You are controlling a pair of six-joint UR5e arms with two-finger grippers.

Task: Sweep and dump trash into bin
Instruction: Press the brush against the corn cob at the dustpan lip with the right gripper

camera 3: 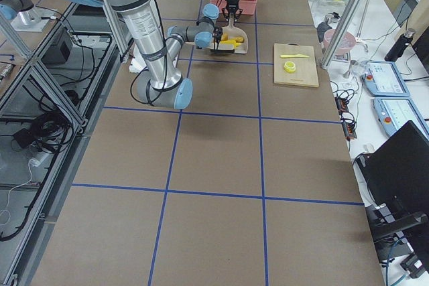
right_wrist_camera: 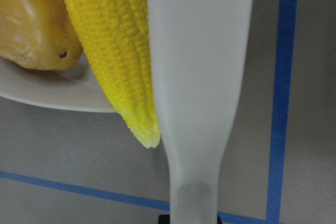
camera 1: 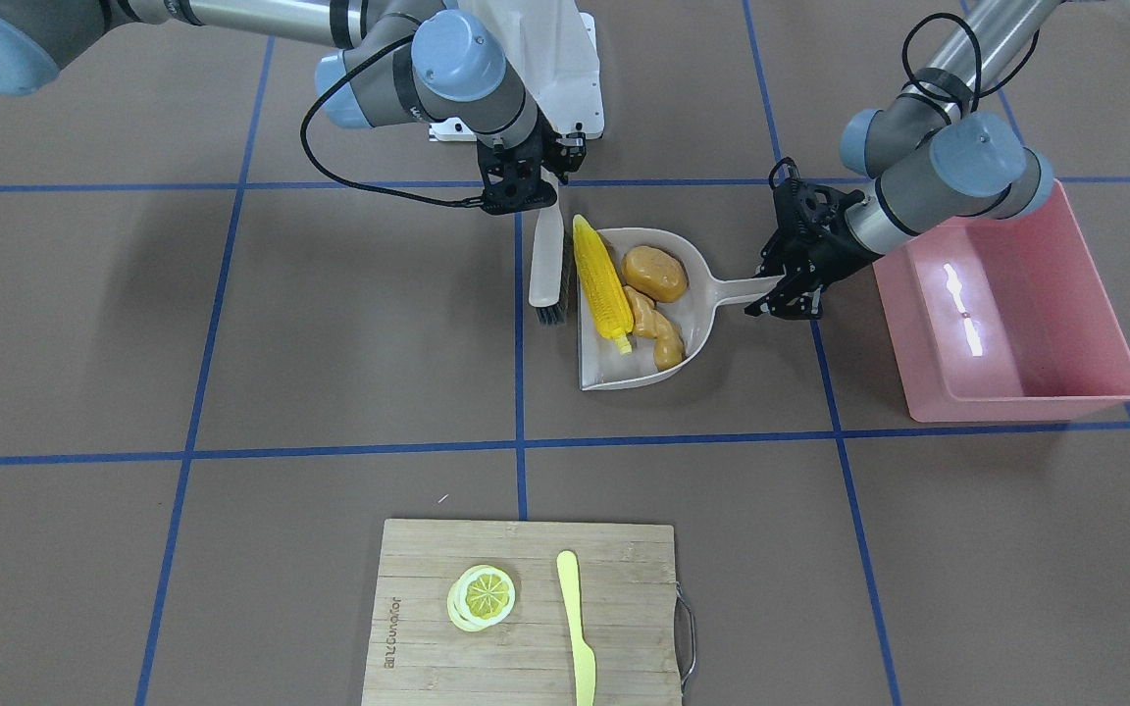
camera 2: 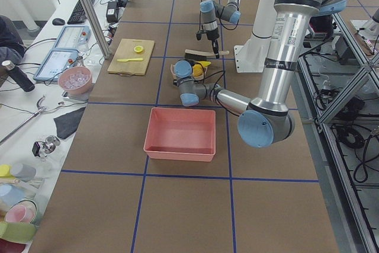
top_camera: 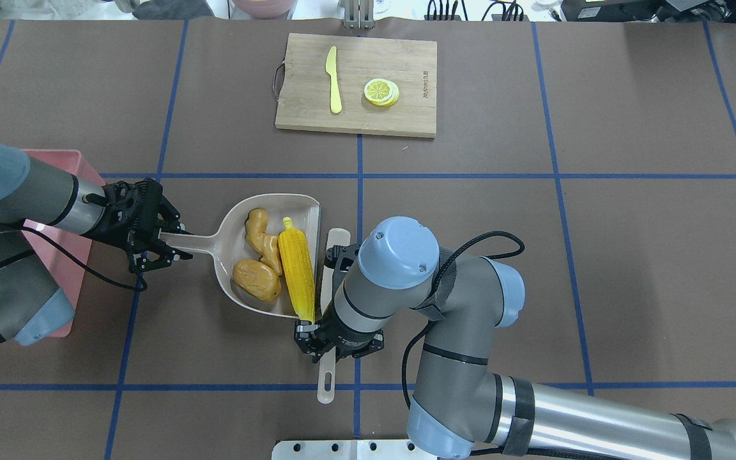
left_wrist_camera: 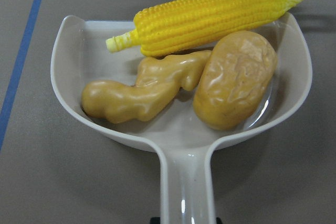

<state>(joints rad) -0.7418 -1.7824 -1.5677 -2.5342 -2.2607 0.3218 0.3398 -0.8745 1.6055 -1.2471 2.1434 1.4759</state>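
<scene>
Corn (camera 1: 602, 279), ginger (camera 1: 655, 328), potato (camera 1: 654, 273) inside dustpan (camera 1: 624, 378); left end effector (camera 1: 789, 294) grips dustpan handle, right end effector (camera 1: 538, 191) grips brush (camera 1: 547, 265) beside dustpan's open edge

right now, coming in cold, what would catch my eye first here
The bright yellow corn cob, lying with the ginger root and potato in the beige dustpan mid-table. The left hand grips the dustpan's handle, and the right hand holds a brush beside the corn's outer side. The pink bin stands empty beside the left arm.
</scene>
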